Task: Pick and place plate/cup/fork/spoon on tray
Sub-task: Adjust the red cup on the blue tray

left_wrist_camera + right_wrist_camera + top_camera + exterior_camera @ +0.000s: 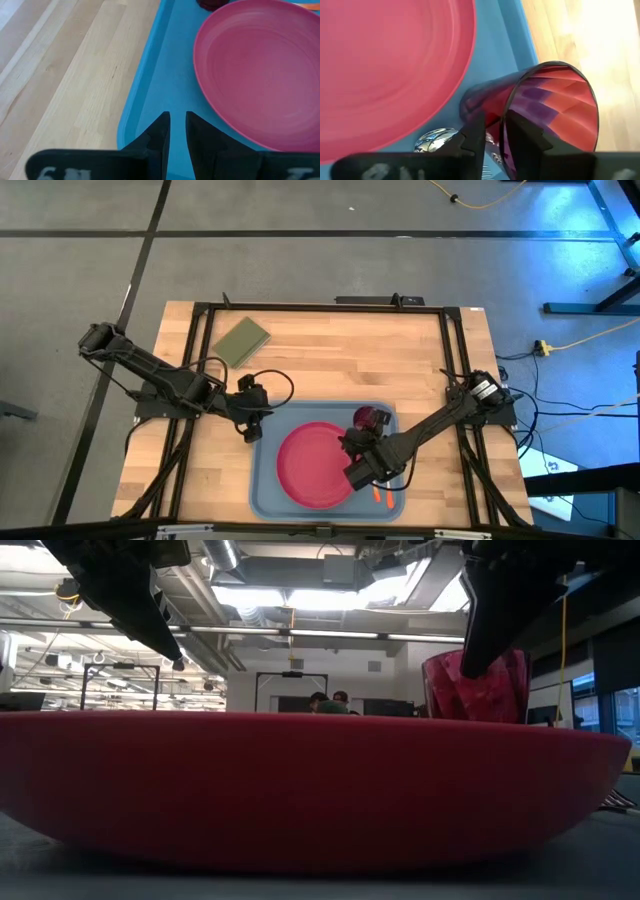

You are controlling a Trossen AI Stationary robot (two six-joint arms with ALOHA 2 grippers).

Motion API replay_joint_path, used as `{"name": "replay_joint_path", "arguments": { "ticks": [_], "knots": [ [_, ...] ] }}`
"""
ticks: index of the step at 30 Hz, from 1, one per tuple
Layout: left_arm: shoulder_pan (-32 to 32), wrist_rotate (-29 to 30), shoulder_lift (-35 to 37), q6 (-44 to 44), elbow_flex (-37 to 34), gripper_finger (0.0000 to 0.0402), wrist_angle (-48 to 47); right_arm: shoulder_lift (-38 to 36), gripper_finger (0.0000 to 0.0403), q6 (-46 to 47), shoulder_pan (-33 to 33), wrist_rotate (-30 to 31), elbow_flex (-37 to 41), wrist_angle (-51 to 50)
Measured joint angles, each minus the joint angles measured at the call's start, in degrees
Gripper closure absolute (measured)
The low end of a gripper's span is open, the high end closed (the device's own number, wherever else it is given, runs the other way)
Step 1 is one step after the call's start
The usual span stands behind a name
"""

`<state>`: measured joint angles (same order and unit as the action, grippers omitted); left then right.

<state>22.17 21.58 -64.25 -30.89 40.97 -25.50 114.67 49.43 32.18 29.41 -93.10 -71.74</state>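
Observation:
The light-blue tray point(268, 480) lies at the table's near middle. The magenta plate point(315, 465) lies flat in it. The dark red cup point(372, 418) stands upright at the tray's far right, also in the low view point(500, 690). Two orange-handled utensils point(382, 495) lie on the tray floor right of the plate. The spoon's bowl point(435, 140) shows; the fork's head is mostly hidden behind my fingers. My right gripper point(360, 465) point(494, 127) is slightly open and empty above the plate's right edge, near the cup. My left gripper point(250, 428) point(177, 125) is slightly open and empty above the tray's far left rim.
An olive-green rectangular pad point(241, 341) lies on the wooden table point(330, 360) at the far left. Bare wood lies between it and the tray. A dark frame point(320, 307) runs along the table's far and side edges. People sit in the room behind point(330, 702).

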Motion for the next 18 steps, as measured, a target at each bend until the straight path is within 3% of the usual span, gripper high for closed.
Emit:
{"name": "replay_joint_path", "arguments": {
  "ticks": [8, 18],
  "knots": [
    [0.0, 0.0, 0.0, 0.0, 0.0, 0.0347, 0.0, 0.0, 0.0285, 1.1, -0.1, 0.9, 0.0, -0.6],
    [0.0, 0.0, 0.0, 0.0, 0.0, 0.0347, 0.0, -0.2, 0.0271, 2.8, 0.0, 1.1, -3.0, -3.2]
  ]
}}
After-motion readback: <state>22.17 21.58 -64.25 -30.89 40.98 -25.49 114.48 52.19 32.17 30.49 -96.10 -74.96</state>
